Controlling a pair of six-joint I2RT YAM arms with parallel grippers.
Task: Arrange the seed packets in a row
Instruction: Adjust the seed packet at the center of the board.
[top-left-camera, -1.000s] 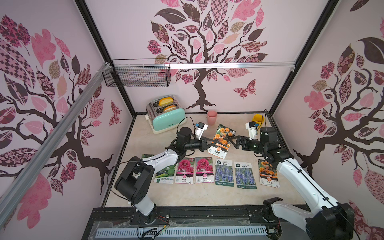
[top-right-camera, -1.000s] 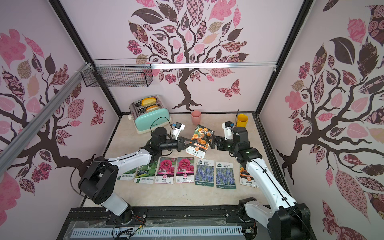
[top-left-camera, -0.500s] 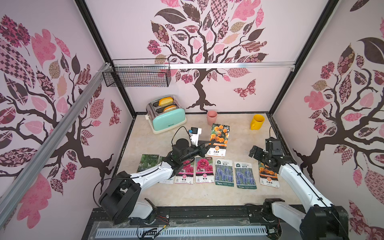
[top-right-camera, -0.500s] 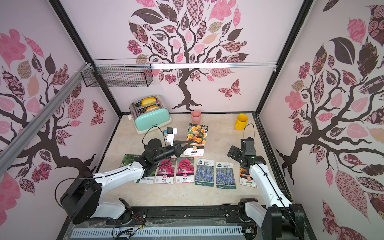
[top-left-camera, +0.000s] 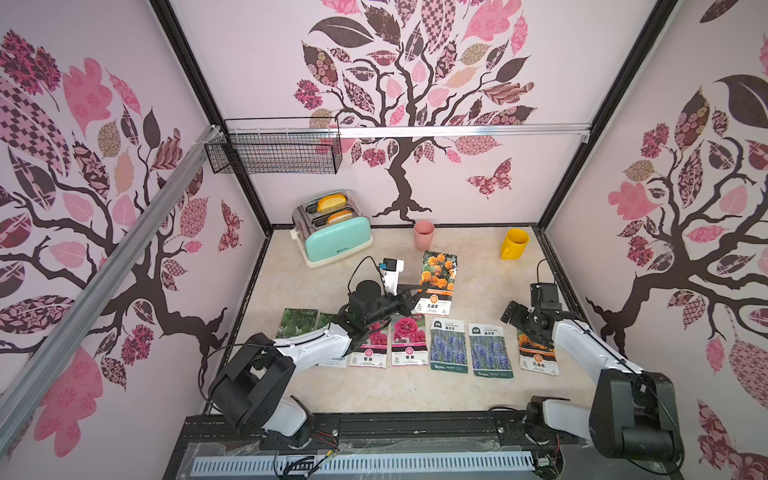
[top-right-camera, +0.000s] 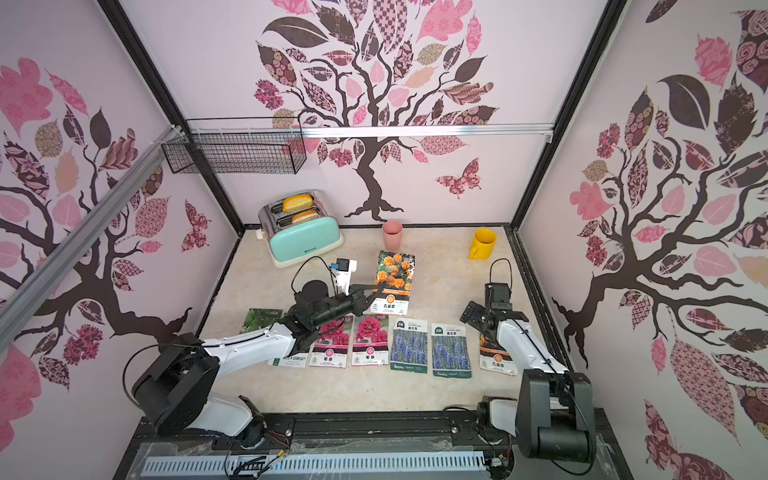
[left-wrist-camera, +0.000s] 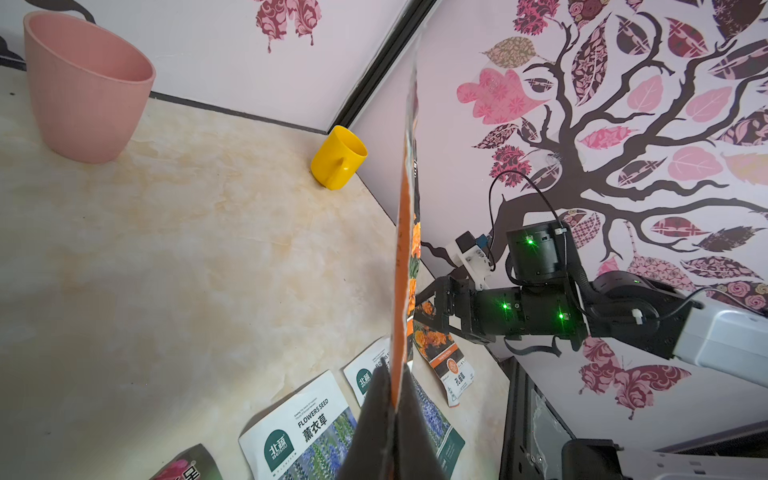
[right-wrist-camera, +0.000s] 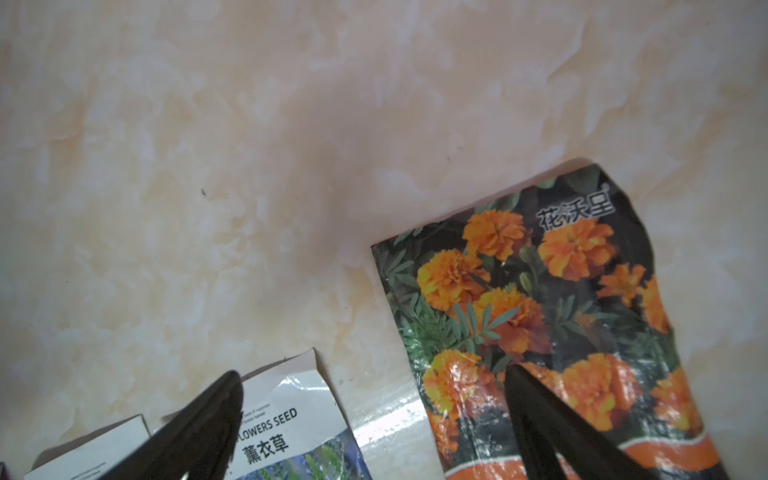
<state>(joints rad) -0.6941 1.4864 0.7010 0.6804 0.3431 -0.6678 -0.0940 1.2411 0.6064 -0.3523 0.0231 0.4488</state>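
Observation:
My left gripper (top-left-camera: 415, 299) is shut on the left edge of an orange marigold seed packet (top-left-camera: 437, 282), holding it above the table behind the row. The left wrist view shows this packet (left-wrist-camera: 405, 249) edge-on between the shut fingers (left-wrist-camera: 415, 436). On the table lie a row of seed packets: green gourds (top-left-camera: 297, 322), partly under my left arm, two with pink flowers (top-left-camera: 409, 340), two with lavender (top-left-camera: 489, 351) and one marigold packet (top-left-camera: 536, 353). My right gripper (top-left-camera: 513, 316) hangs open and empty over that marigold packet (right-wrist-camera: 561, 291), beside a lavender packet (right-wrist-camera: 291, 432).
A mint toaster (top-left-camera: 332, 232) with toast, a pink cup (top-left-camera: 424, 235) and a yellow mug (top-left-camera: 514, 244) stand along the back. A wire basket (top-left-camera: 276, 153) hangs on the back wall. Walls close in left and right.
My right gripper has drawn back from the held marigold packet to the right end of the row. The left gripper has turned a little, still holding the packet.

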